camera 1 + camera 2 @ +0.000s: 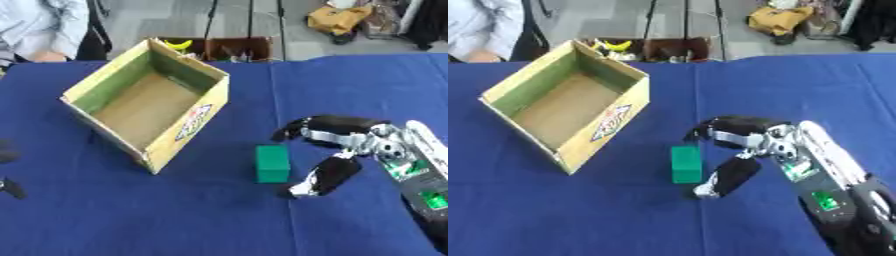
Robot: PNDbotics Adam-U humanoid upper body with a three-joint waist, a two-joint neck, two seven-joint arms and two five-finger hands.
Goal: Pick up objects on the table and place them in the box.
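Observation:
A small green block [272, 163] lies on the blue tablecloth, just right of the open cardboard box [147, 107]. The box looks empty inside. My right hand [337, 145] comes in from the lower right and sits immediately right of the block. Its fingers [306, 125] reach past the block's far end and its thumb [319, 179] lies by the near end, spread apart and not closed on the block. At the left edge only dark finger tips of my left hand [9, 186] show; their pose cannot be made out.
The blue table [219, 220] stretches wide in front and to the right. Beyond its far edge stand brown bins [238, 48] with yellow items, and a yellow bag [337, 19] lies on the floor.

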